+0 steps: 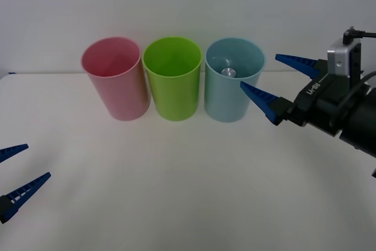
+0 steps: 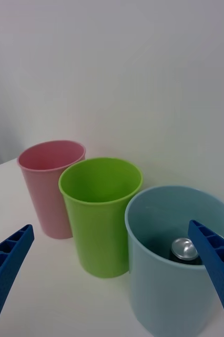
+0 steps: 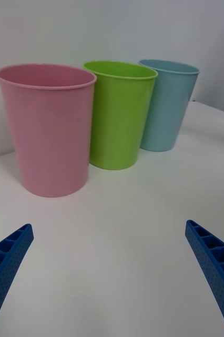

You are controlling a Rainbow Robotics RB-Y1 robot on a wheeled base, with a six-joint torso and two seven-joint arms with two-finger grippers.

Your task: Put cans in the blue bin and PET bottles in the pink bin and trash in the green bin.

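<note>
Three tall bins stand in a row at the back of the white table: the pink bin (image 1: 114,77), the green bin (image 1: 173,76) and the blue bin (image 1: 234,78). A can (image 1: 228,72) stands upright inside the blue bin, its silver top (image 2: 184,248) showing above the dark body. My right gripper (image 1: 272,82) hangs open in the air just right of the blue bin's rim, with nothing between its fingers. My left gripper (image 1: 16,171) is open in the air at the table's left edge, well in front of the pink bin (image 3: 48,126).
A plain white wall rises right behind the bins. The table surface (image 1: 188,186) in front of the bins is bare white. In the left wrist view the green bin (image 3: 120,113) and blue bin (image 3: 167,102) stand beyond the pink one.
</note>
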